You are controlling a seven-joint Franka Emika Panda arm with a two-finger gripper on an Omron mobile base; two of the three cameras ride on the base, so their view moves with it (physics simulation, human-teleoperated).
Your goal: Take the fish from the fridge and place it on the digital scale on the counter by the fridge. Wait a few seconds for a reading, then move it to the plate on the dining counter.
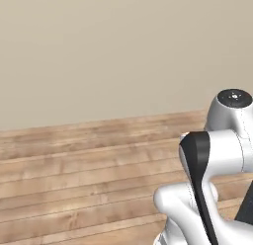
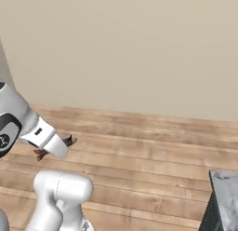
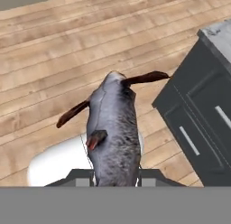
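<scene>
Already gripper (image 3: 115, 175) clenched on fish (image 3: 113, 137) at bottom centre of hand view. Fish long axis ran straight out from jaws, side fins toward frame top. Counter (image 3: 221, 38) with panelled cabinets sat at right edge, beside fish; scale location: couldn't tell.

Right base view. White arm (image 2: 28, 127) enters at 9 o'clock above a wooden plank floor (image 2: 139, 151); brown fish fins (image 2: 69, 141) project beside its hand. A beige wall (image 2: 130, 48) fills 12 o'clock. Marble-topped counter (image 2: 225, 188) corner at 4 o'clock.
</scene>
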